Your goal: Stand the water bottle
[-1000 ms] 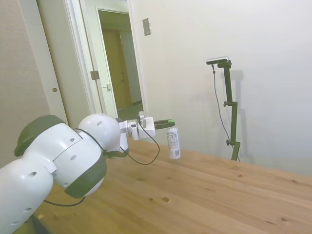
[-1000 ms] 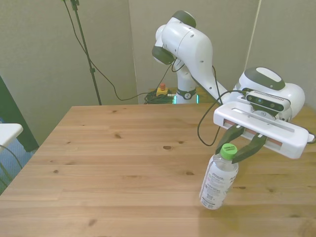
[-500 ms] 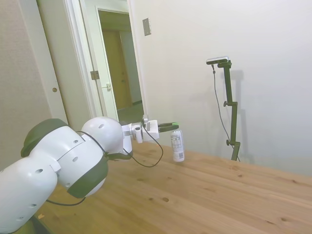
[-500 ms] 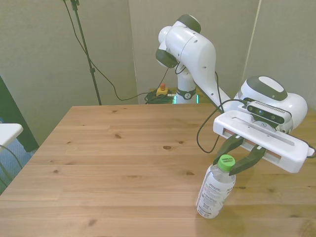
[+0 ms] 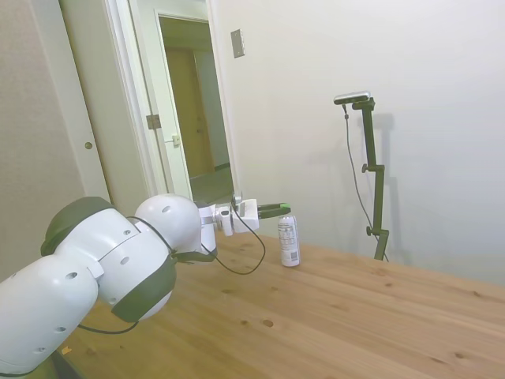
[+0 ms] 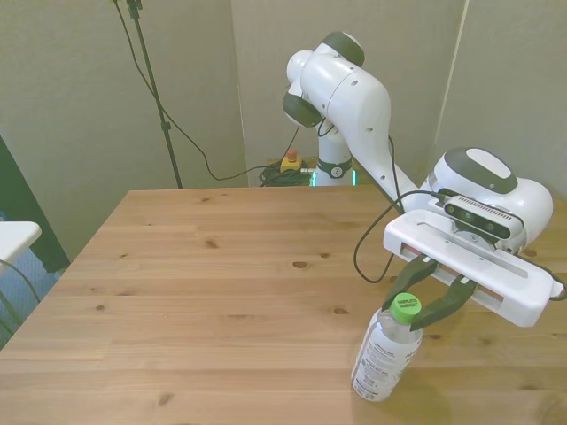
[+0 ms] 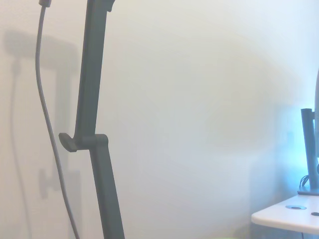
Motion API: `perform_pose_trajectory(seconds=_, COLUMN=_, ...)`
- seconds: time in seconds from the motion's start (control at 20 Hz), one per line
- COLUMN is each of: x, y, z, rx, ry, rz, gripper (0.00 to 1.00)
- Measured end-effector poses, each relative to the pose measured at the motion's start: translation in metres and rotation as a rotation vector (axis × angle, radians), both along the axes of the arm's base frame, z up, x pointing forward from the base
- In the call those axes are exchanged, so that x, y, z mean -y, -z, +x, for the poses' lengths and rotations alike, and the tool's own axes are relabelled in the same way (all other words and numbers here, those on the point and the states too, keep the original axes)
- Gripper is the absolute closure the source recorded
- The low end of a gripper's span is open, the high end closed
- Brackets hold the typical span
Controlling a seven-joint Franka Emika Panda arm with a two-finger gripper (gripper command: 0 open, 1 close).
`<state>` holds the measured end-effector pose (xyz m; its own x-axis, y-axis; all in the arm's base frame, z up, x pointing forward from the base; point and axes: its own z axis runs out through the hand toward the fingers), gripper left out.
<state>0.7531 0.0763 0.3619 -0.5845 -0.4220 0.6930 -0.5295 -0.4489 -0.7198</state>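
The water bottle (image 6: 383,359) is a small clear bottle with a green cap and a white printed label. It stands nearly upright on the wooden table (image 6: 204,292), near the front edge on the front view's right. In the side view the water bottle (image 5: 289,240) rests with its base on the table. My gripper (image 6: 415,304) is shut on the bottle's neck just under the cap, fingers reaching out level. In the side view the gripper (image 5: 278,210) holds the bottle's top from the left. The wrist view shows no bottle.
A white surface (image 6: 16,237) juts in at the front view's left edge, off the table. A doorway (image 5: 189,103) lies behind the arm in the side view. The table's far edge sits just beyond the bottle.
The gripper has lowered the bottle and carried it toward the table's front edge. The bottle hung above the wood a second ago; its base now meets the table.
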Motion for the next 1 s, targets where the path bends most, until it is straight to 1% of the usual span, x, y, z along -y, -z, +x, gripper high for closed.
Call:
perform_pose_trajectory(seconds=0.5, x=-0.002, y=-0.001, z=0.0, rx=0.001, ry=-0.003, rz=0.003, gripper=0.0)
perform_pose_trajectory(seconds=1.0, x=-0.003, y=-0.014, z=-0.001, rx=0.016, ry=-0.005, rz=0.026, gripper=0.0)
